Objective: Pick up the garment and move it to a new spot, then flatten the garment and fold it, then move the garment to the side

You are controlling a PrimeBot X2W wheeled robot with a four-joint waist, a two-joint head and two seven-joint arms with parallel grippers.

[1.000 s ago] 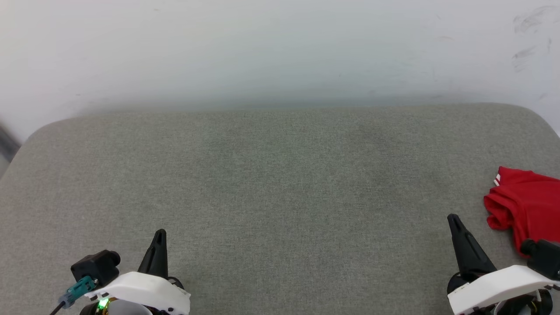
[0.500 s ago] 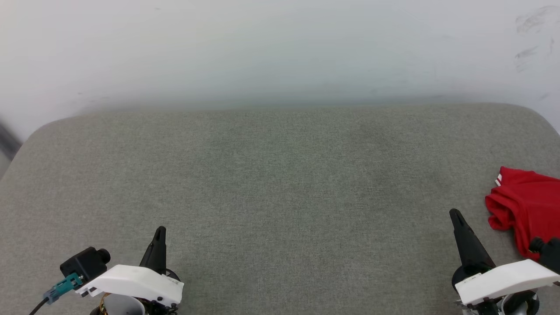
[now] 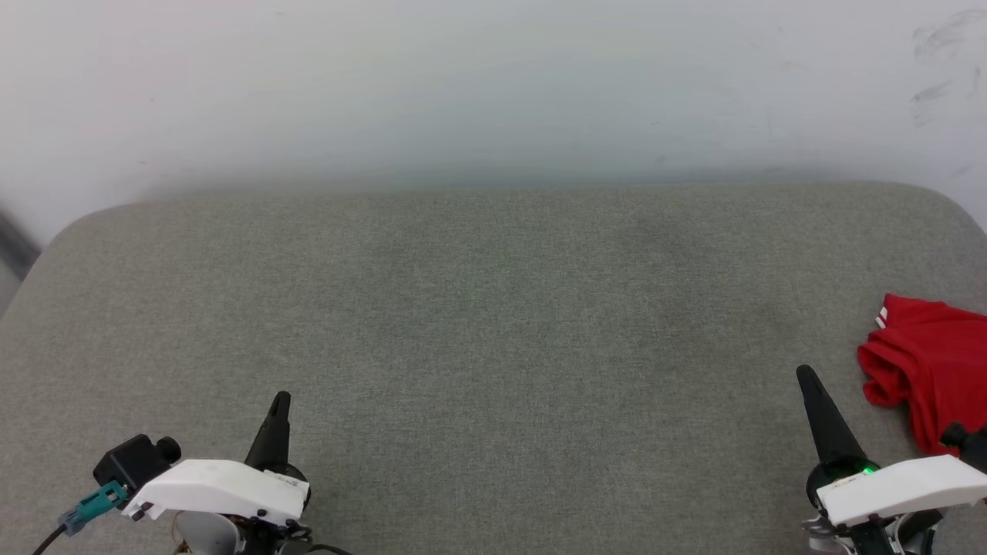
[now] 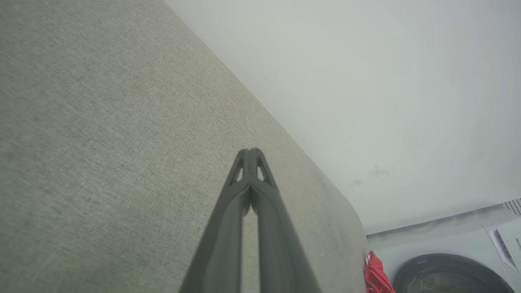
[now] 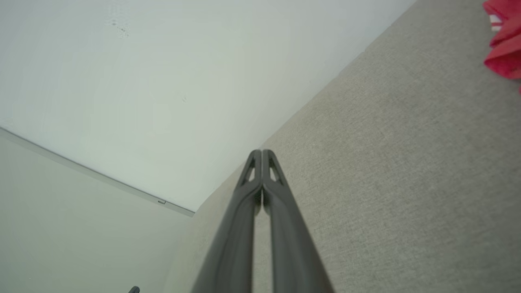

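Finds the garment [image 3: 929, 362] bunched just right of the right end effector [image 3: 805, 375], well apart from the left end effector [image 3: 282, 398], both pressed together.

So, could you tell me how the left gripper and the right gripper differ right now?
The left gripper sits far across the grey cushion from the red garment; the right gripper sits just beside it without touching. The left gripper's fingers point nearly straight up the head view; the right gripper's lean leftward. A green light glows at the right gripper's base, not the left's. Both are shut and empty.
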